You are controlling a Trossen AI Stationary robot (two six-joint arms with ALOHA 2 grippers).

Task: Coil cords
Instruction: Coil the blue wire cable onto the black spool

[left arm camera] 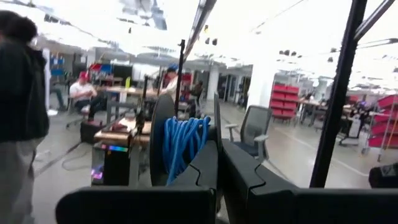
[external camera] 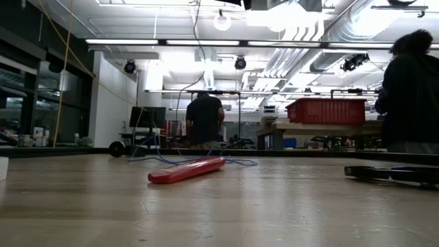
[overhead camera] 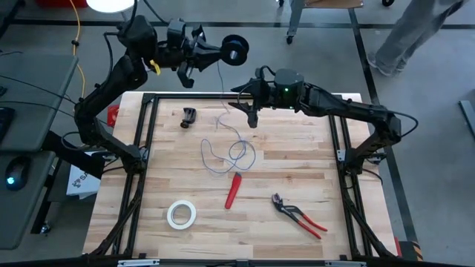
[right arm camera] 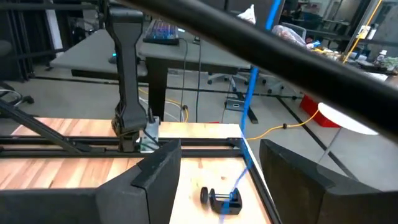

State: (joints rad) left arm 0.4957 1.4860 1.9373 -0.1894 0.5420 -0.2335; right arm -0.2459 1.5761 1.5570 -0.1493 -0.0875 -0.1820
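My left gripper (overhead camera: 223, 52) is up beyond the table's far edge, shut on a small black spool (overhead camera: 235, 49) wound with blue wire (left arm camera: 181, 144). From the spool the thin blue-violet cord (overhead camera: 223, 83) hangs down to the table, where its loose loops (overhead camera: 231, 153) lie on the wood at mid-table. My right gripper (overhead camera: 248, 106) stands open just right of the hanging cord, over the table's far part. In the right wrist view the cord (right arm camera: 251, 99) runs down between its two fingers; I see no touch. My left gripper pinches the rim of one of the spool's flanges (left arm camera: 216, 121) between its two fingers (left arm camera: 200, 171). They reach roughly level, toward the table's right side. The spool is lifted clear, standing on edge, its wound wire beside the fingers and the cord hanging slack below it.
On the table lie a small black clamp (overhead camera: 189, 117), a red-handled tool (overhead camera: 234, 190), red-handled pliers (overhead camera: 298, 216) and a white tape roll (overhead camera: 181, 213). Black frame bars (overhead camera: 141, 148) run along the table's edges. A yellow cable (overhead camera: 78, 30) and people are beyond the table.
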